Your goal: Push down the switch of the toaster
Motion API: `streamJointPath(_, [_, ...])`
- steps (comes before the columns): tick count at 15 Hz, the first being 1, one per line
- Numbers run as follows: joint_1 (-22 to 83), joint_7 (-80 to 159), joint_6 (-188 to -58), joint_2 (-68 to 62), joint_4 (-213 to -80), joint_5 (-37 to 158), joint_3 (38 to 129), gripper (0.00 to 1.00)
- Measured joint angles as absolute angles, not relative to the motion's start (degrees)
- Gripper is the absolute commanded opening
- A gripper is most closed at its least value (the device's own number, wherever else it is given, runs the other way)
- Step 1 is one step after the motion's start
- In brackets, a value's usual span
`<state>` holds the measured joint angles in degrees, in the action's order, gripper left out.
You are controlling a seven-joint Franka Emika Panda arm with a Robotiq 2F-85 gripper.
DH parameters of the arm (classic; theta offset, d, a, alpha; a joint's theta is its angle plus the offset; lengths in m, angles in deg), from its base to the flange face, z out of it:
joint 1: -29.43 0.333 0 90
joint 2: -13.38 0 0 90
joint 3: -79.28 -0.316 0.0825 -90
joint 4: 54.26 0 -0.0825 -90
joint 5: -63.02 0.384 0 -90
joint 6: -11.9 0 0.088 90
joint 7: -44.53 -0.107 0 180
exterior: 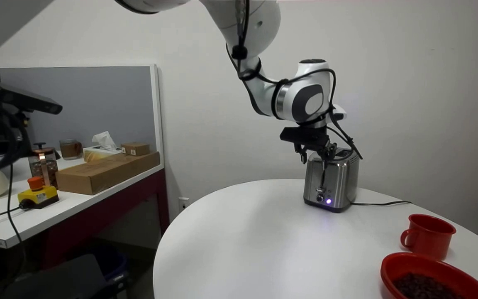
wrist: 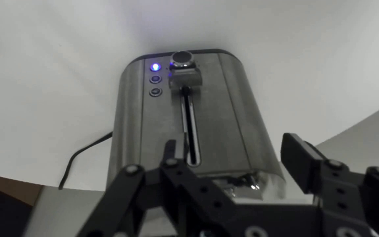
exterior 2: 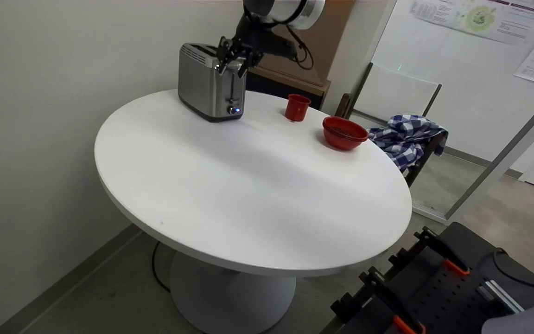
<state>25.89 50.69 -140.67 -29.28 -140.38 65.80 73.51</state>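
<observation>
Silver metal for the toaster (exterior 2: 206,83), standing upright near the rim of the round white table (exterior 2: 248,199), with the pale wall (exterior 2: 63,93) close behind. On the narrow end face, at the low end of the slot (wrist: 188,125), the switch (wrist: 185,79), just above the round knob (wrist: 182,58), with a blue light (wrist: 155,67) glowing beside. Over the upper edge of that same face, the gripper (wrist: 233,148), with jaws spread wide; in the wrist view, one finger (wrist: 169,151) just beside the upper part of the slot, the opposite one out past the side edge of the toaster. Touching the metal or slightly clear: impossible to tell. From above, the white arm (exterior: 259,89), slanting down through open air before the wall. At the toaster's side, a black cord (exterior: 382,203), running out to the table's edge. Farther round the rim, a red cup (exterior 2: 297,109), then a red bowl (exterior 2: 341,142) with dark contents (exterior: 421,286), near each other and well apart from the gripper. Just beyond the edge, a blue-and-white checked cloth (exterior 2: 408,139). Before the toaster, a broad sweep of open tabletop, out to the curved rim. Across a gap from the table, in an exterior view, a white desk (exterior: 75,203) with a long brown box (exterior: 106,172).
</observation>
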Motion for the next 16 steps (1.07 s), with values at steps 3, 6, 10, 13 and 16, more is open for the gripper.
streamJointPath(3, [24.6,52.0,-133.8,-21.5,-145.5,68.5,70.4,1.00])
streamJointPath(6, [23.9,54.8,-125.8,-12.3,-152.5,71.7,68.7,1.00])
streamJointPath(10, [23.8,58.2,-114.3,-0.1,-161.0,72.7,69.8,1.00])
streamJointPath(13, [24.1,59.7,-107.2,7.8,-165.4,70.6,72.3,1.00])
streamJointPath(16, [24.8,59.8,-104.4,14.0,-169.1,65.5,74.3,1.00])
